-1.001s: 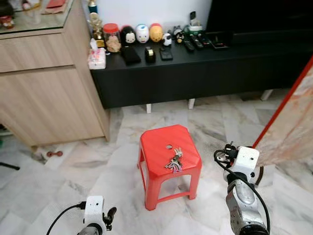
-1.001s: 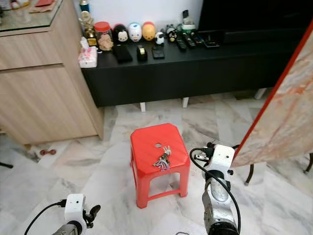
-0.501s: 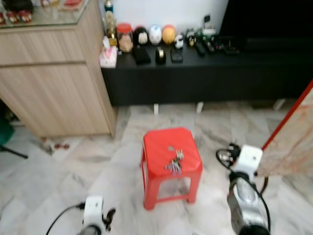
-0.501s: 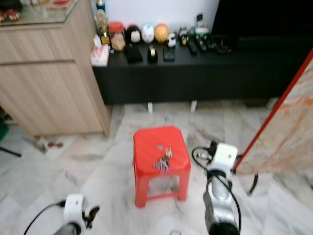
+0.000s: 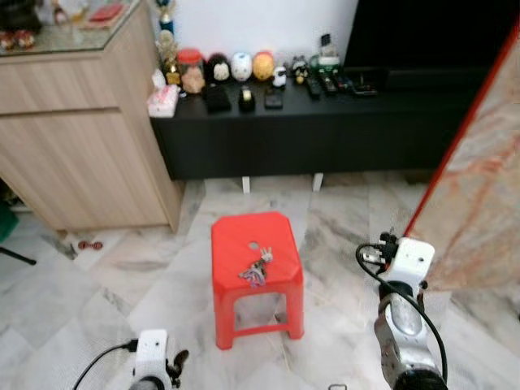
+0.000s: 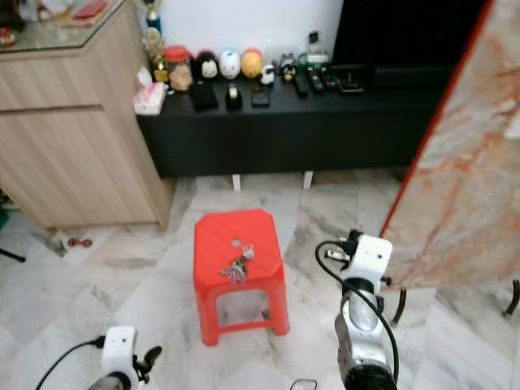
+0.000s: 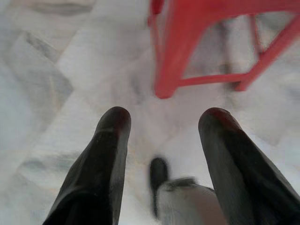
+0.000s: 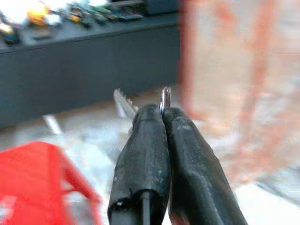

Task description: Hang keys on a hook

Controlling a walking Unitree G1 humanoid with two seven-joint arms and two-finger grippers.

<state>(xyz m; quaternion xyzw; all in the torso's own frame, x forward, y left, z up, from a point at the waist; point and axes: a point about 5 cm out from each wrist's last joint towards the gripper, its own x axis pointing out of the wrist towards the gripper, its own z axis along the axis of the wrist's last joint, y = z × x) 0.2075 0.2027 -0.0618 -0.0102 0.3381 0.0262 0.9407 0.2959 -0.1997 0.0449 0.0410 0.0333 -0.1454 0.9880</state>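
Keys (image 5: 255, 270) lie in a loose bunch on top of the red stool (image 5: 231, 244), just toward 6 o'clock from the small round hole in its seat. The stool stands on the pale marble floor (image 5: 122, 268) near the middle of the head views. In the right wrist view, the right gripper (image 8: 164, 110) has its two black fingers (image 8: 140, 154) pressed together, and a thin metal key (image 8: 123, 102) with a ring pokes out past their tips; it is pinched between them. In the left eye view the right arm (image 5: 402, 325) rises at 4 o'clock from the stool, beside the slanted marble-patterned panel with a red edge (image 5: 479, 179). The left gripper (image 7: 164, 122) hangs low at about 7 o'clock from the stool, with its fingers spread well apart, holding nothing, above the floor near one stool leg (image 7: 166, 61). At 12 o'clock, a long black cabinet (image 5: 325, 122) runs along the wall, carrying small round figurines (image 5: 240, 67), a jar (image 5: 192, 71) and remote controls (image 5: 325, 83). A light wooden cupboard (image 5: 81, 138) stands at 10 o'clock.
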